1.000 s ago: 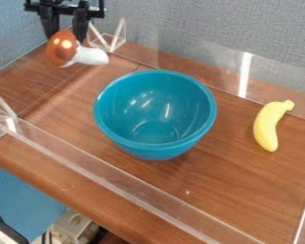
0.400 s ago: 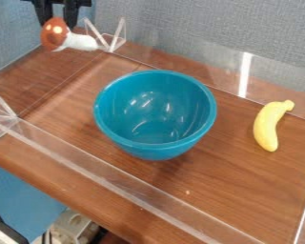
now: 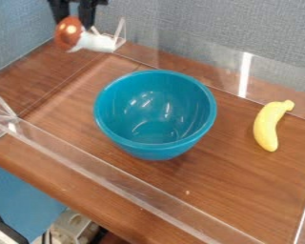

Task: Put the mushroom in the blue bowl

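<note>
- The claw (image 3: 73, 13) is clamped on the mushroom (image 3: 71, 34), above the tabletop's (image 3: 66, 95) far left.
- The bowl (image 3: 155, 112) sits centrally, the banana (image 3: 271, 125) right.

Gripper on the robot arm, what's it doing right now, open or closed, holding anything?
Gripper: closed on the toy mushroom with reddish-brown cap and pale stem, held up at the upper left.
</note>
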{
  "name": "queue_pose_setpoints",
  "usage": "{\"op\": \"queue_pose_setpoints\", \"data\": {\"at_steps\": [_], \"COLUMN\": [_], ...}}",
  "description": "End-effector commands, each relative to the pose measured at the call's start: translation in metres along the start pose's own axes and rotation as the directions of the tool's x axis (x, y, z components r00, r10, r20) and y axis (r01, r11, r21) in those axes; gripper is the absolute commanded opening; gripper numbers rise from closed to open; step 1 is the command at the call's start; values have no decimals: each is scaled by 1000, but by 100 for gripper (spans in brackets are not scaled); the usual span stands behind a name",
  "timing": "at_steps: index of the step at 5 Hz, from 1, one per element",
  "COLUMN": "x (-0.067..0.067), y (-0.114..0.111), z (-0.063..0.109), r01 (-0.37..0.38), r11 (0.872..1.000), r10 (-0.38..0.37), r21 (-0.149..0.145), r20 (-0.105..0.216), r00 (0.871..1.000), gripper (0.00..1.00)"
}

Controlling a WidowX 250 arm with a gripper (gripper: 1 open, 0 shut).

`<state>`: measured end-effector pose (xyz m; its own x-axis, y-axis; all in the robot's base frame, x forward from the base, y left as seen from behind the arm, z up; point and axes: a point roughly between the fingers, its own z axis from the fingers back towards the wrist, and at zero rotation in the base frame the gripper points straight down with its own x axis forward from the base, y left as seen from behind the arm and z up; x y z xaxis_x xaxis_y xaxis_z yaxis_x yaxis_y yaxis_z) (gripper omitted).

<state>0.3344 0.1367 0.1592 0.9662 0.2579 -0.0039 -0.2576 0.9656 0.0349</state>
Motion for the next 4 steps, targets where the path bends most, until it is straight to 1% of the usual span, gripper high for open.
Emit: {"op": "queue_pose_setpoints", "data": {"at_steps": [1,2,3,4], "x": [-20,-40,-61,-73], "y": [-38,-83,-120,-150], "z": [35,32,11,-6], "r01": [145,291,417,489], "r11": [989,957,909,872], "r10": [-143,-289,-416,-488], "r21": [-9,-17,-17,-4], "r20": [80,73,54,47], "r00": [986,955,908,871], "gripper": [0,0,0,0]}}
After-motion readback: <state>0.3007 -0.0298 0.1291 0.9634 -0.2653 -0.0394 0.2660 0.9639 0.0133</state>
